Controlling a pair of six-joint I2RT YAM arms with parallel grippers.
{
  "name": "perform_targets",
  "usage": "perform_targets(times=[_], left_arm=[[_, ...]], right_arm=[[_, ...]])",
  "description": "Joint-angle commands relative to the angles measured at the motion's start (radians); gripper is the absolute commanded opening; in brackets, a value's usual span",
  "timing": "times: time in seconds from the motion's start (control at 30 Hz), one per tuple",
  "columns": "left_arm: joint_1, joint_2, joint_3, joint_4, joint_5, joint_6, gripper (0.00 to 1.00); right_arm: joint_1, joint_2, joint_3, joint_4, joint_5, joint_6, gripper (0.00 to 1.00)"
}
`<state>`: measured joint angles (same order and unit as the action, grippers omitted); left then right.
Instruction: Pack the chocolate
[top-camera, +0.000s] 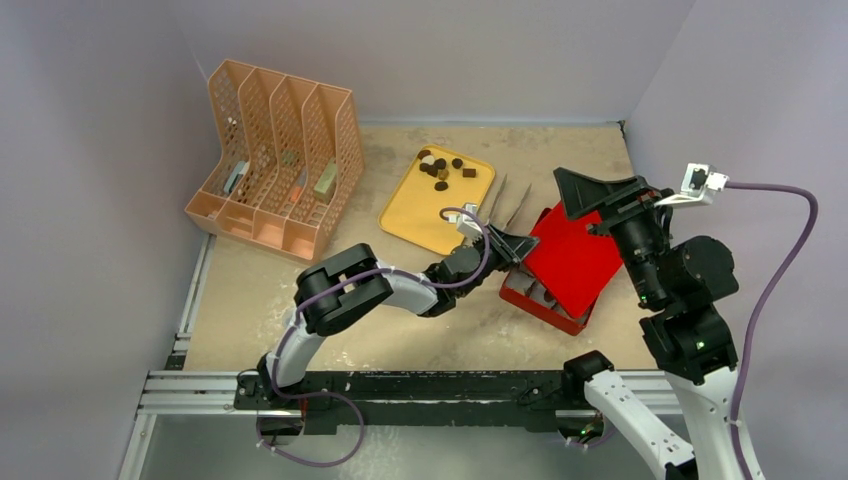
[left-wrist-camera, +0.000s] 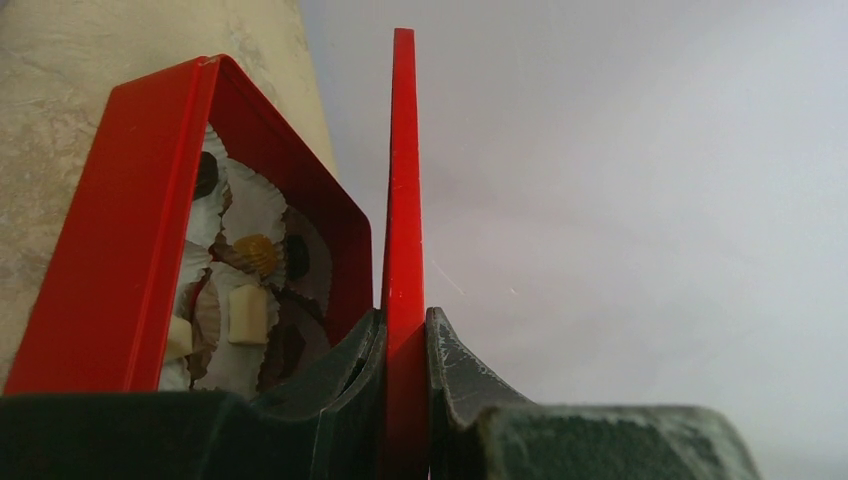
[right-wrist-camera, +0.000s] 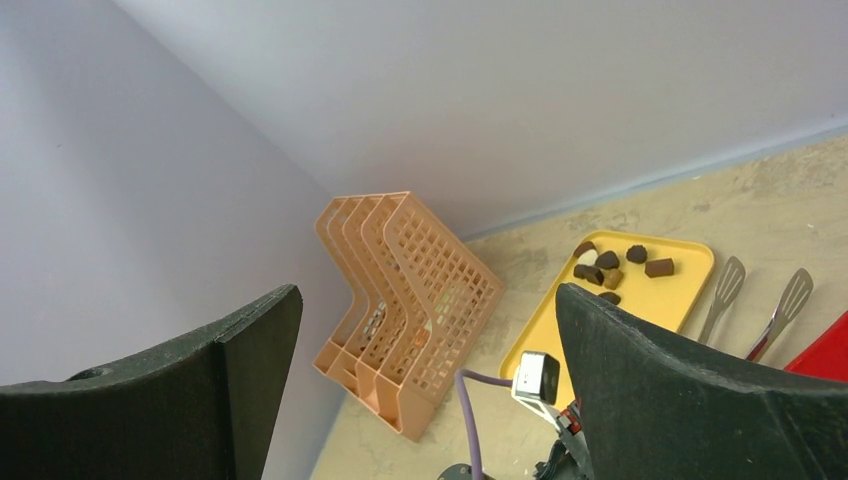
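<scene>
Several pieces of chocolate (top-camera: 440, 170) lie at the far end of the yellow tray (top-camera: 430, 215). More chocolate (left-wrist-camera: 247, 313) sits in white paper cups inside the red box (left-wrist-camera: 120, 230). My left gripper (left-wrist-camera: 405, 335) is shut on the edge of the red lid (left-wrist-camera: 403, 180), which it holds tilted over the box (top-camera: 540, 305). The top view shows the left gripper (top-camera: 515, 247) at the lid's (top-camera: 575, 262) left edge. The right gripper (top-camera: 600, 200) hangs open above the box's far side with nothing in it. In its own view the right gripper (right-wrist-camera: 428, 295) looks toward the chocolate (right-wrist-camera: 610, 265) on the tray (right-wrist-camera: 680, 290).
Metal tongs (top-camera: 510, 205) lie between the tray and the red box. An orange file organizer (top-camera: 280, 165) with small items stands at the back left. Grey walls close the table at the back and on both sides.
</scene>
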<state>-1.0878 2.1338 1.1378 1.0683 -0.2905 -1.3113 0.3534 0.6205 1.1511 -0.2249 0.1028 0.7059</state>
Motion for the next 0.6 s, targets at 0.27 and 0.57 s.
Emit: perform_targets(times=[0.27,0.57], left_arm=[[-0.005,-0.005,-0.018,0.019,-0.004,0.002,0.04],[-0.022,-0.006,-0.046,-0.064,-0.017,-0.034,0.15]], right_arm=[[0.004,0.010,0.005,0.027,-0.001,-0.017,0.99],[0.004,0.013,-0.010,0.027,0.002,-0.018,0.99]])
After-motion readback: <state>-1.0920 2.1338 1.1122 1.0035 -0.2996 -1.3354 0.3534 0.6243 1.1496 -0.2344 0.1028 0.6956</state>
